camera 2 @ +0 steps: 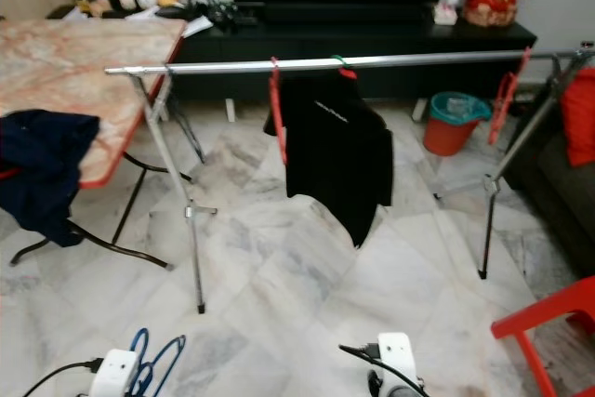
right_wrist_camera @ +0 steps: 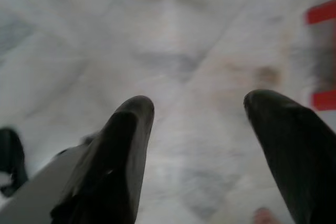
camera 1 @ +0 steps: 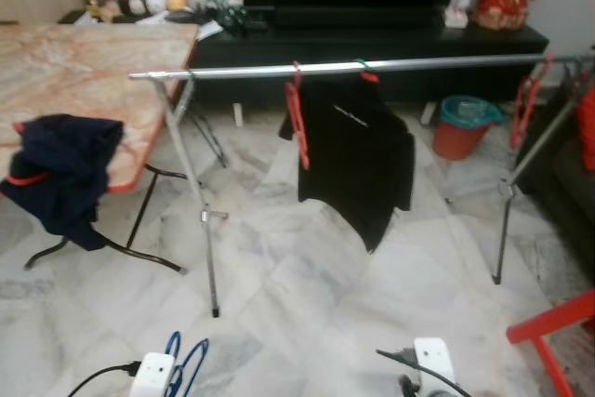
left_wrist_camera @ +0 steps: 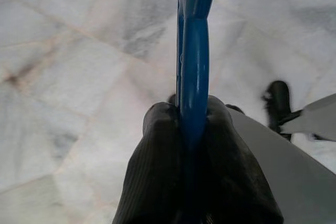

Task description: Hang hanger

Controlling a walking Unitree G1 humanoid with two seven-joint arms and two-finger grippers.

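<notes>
The left end effector (left_wrist_camera: 191, 124) grips a blue hanger (left_wrist_camera: 193, 51), its long axis running straight out beyond the fingertips over the floor (left_wrist_camera: 79, 66). The right end effector (right_wrist_camera: 199, 129) hangs released. Ahead stands the rail (camera 1: 372, 67) with a black shirt (camera 1: 358, 155).

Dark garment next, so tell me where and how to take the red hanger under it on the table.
Grip the red hanger's bare end poking from the dark garment at the table edge. Come from the floor side with the open right claw; the rest is buried in cloth.
</notes>
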